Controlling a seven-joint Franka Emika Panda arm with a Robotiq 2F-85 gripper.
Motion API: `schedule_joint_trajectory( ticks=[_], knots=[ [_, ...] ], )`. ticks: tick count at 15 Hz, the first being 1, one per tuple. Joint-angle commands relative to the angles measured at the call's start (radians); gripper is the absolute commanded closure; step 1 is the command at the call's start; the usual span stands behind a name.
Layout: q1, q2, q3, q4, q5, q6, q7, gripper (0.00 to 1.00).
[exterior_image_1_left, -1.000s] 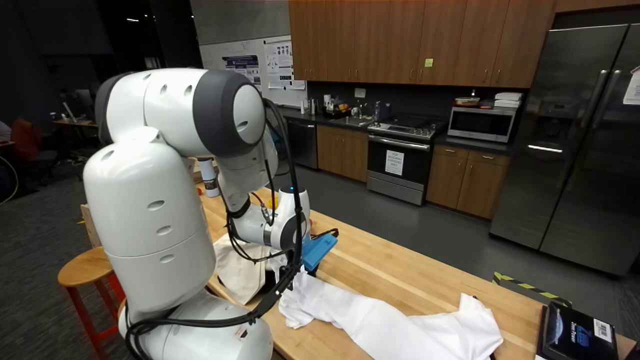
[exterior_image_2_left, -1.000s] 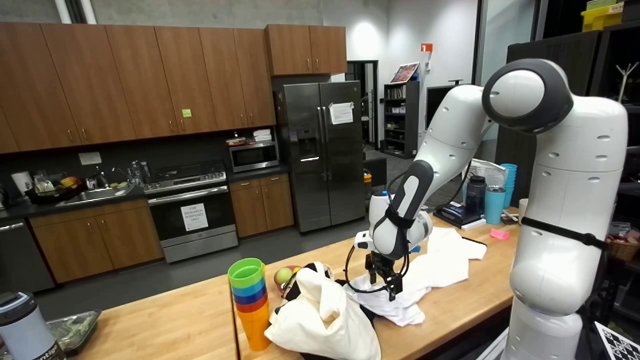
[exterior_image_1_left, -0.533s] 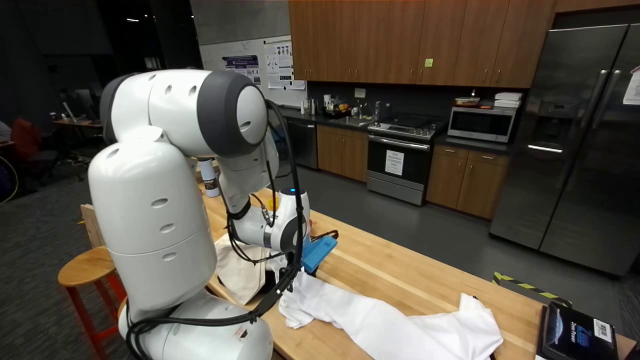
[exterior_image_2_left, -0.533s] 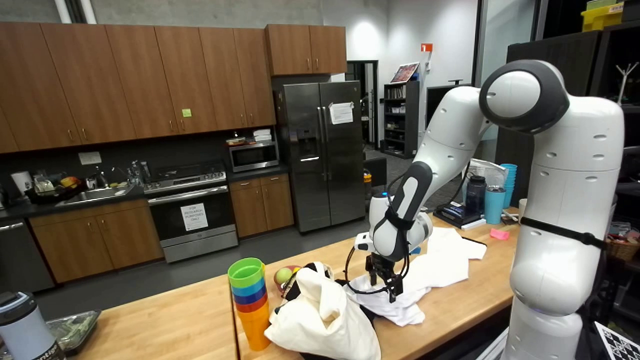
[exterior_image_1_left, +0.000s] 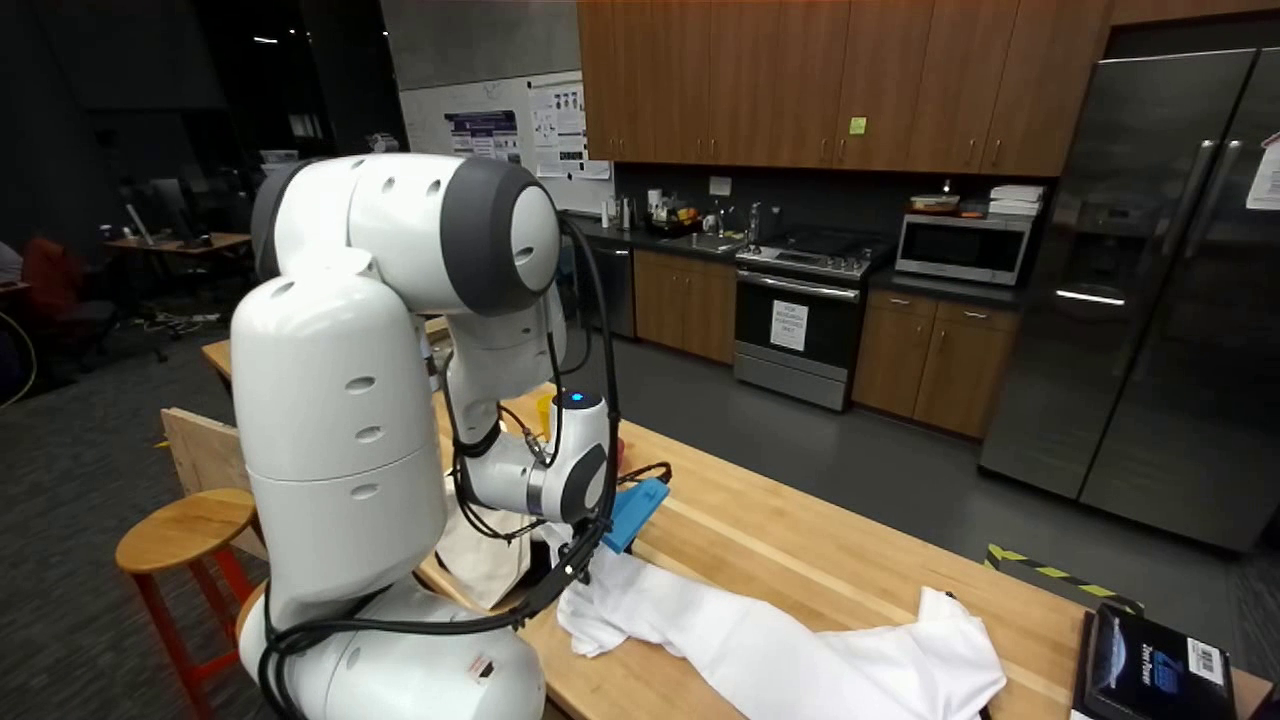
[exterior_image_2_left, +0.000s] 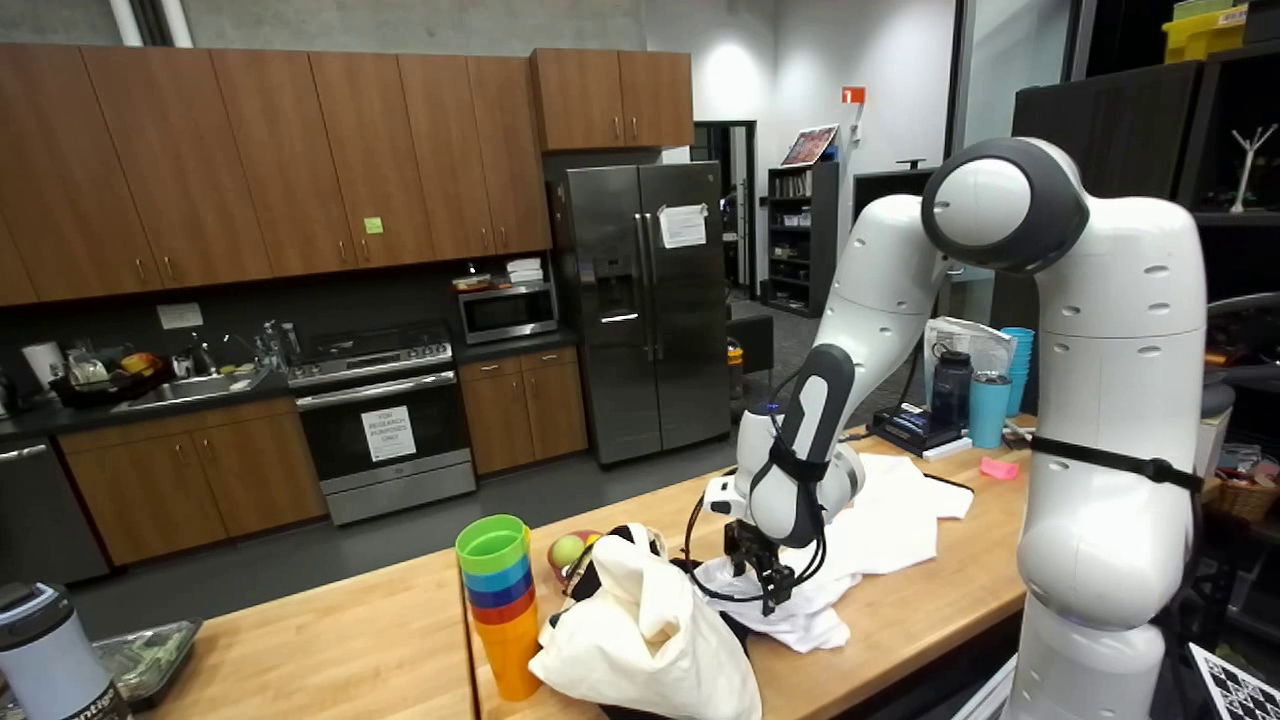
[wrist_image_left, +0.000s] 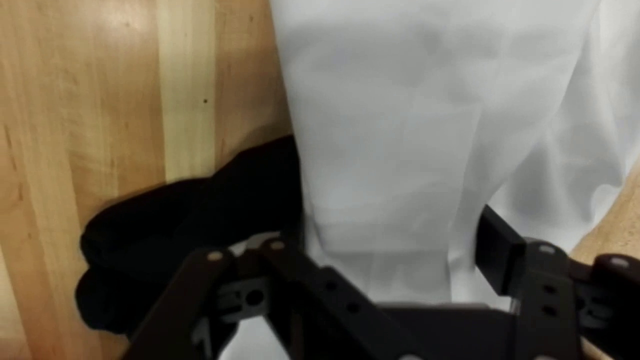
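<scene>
So in the wrist view we're seeing the gripper (wrist_image_left: 390, 240) standing spread — its dark fingers (wrist_image_left: 500, 255) are sitting well apart, with the white cloth (wrist_image_left: 390, 125) running between them. Whether either one is touching the fabric, we can't tell; it's getting blurry down there, and one finger is pretty much melting into the black lump (wrist_image_left: 195, 215) beside it. That lump is looking too dark for us to read.

In both exterior views the white cloth is lying rumpled along the wooden table (exterior_image_1_left: 760, 530), partly under the gripper. In an exterior view the cables (exterior_image_1_left: 540, 598) are covering most of the gripper, and the cloth and a black box (exterior_image_1_left: 1155, 665) are getting clipped by the bottom edge. We're also spotting a blue piece (exterior_image_1_left: 636, 512) by the wrist, partly hidden.

In an exterior view the cream bag (exterior_image_2_left: 655, 640) is slumping near the gripper, and some fruit (exterior_image_2_left: 567, 551) is peeking out — half hidden — between it and the stacked cups (exterior_image_2_left: 508, 620). A bottle (exterior_image_2_left: 45, 650) is getting cut off too.
</scene>
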Motion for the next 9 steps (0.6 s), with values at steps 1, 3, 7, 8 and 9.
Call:
schedule_joint_trajectory(
  ticks=[1,3,7,8,9],
  knots=[
    [-0.035,0.015,0.034,0.001,-0.036,0.047,0.03,0.51],
    [-0.033,0.016,0.027,0.001,-0.072,0.054,0.052,0.68],
    [-0.036,0.008,0.016,-0.004,-0.148,0.061,0.088,0.97],
    [-0.041,0.004,0.017,-0.004,-0.158,0.06,0.092,1.0],
    [-0.053,-0.003,0.026,-0.006,-0.153,0.058,0.086,1.0]
  ],
)
